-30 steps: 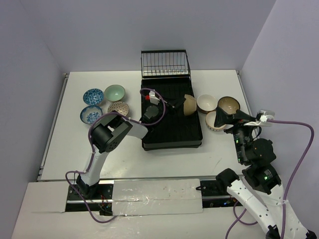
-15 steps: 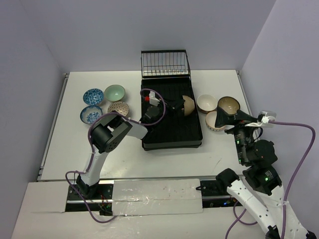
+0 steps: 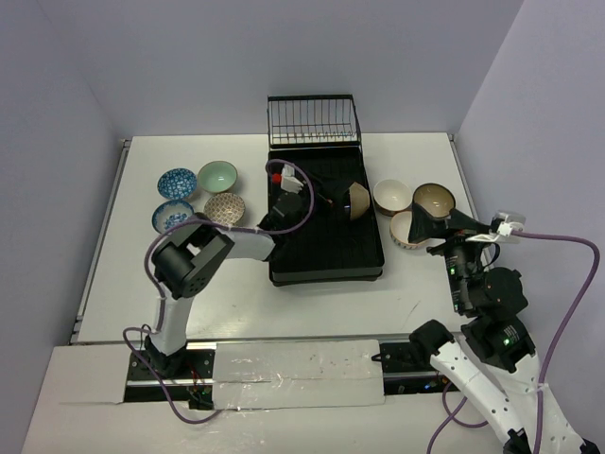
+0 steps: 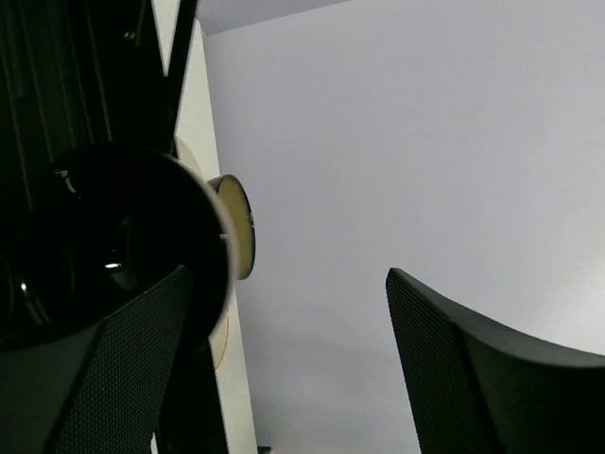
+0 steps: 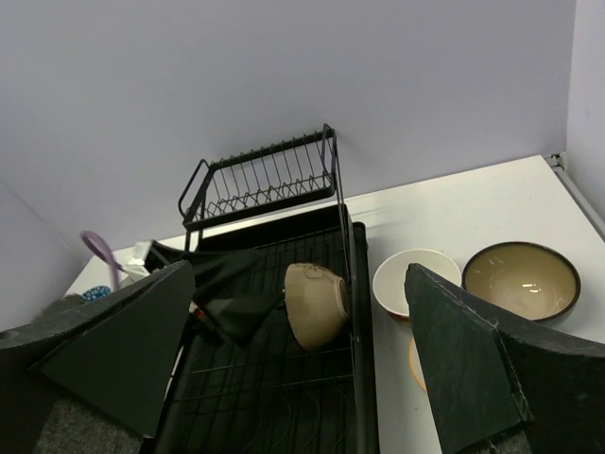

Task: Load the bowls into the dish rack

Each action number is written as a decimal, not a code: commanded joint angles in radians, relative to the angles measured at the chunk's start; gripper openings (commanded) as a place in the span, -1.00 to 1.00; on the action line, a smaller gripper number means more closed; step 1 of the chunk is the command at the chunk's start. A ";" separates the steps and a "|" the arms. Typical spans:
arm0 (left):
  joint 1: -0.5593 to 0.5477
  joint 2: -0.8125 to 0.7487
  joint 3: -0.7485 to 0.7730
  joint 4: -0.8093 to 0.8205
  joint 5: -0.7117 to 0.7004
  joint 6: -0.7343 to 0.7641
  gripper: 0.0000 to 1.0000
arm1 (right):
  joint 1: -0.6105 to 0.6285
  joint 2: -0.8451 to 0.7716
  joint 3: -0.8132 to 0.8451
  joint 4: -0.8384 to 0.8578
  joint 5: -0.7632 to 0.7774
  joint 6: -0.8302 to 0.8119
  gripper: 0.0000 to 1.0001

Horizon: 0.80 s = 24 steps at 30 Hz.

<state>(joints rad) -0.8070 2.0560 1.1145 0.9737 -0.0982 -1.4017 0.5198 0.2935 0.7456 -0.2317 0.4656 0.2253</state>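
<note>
1. Here, the left gripper point(image 4: 288, 274) stands wide, empty, at 9 o'clock of the tan bowl point(image 3: 358, 199).
2. That bowl lies tipped at 2 o'clock in the dish rack point(image 3: 326, 255).
3. The right gripper point(image 5: 298, 272) gapes wide, empty.

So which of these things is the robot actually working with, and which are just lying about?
Part of the job: dish rack; tan bowl lying in it; four bowls on the left; three bowls on the right.
Just there: purple cables; white taped strip.
</note>
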 commanded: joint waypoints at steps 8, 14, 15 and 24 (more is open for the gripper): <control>-0.014 -0.365 0.142 -0.741 -0.119 0.367 0.98 | 0.011 -0.016 0.001 0.025 0.007 -0.017 1.00; 0.014 -0.598 0.156 -1.167 -0.296 0.717 0.99 | 0.017 -0.014 0.008 0.014 0.031 -0.009 1.00; 0.023 -0.615 0.166 -1.225 -0.325 0.759 0.99 | 0.019 -0.014 0.008 0.012 0.037 -0.009 1.00; 0.270 -0.541 0.205 -1.583 -0.232 1.098 0.94 | 0.023 0.024 0.011 0.002 0.018 0.003 1.00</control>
<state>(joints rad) -0.6056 1.4467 1.3201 -0.4282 -0.3798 -0.4591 0.5304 0.2943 0.7456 -0.2344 0.4961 0.2230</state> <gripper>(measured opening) 0.979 0.999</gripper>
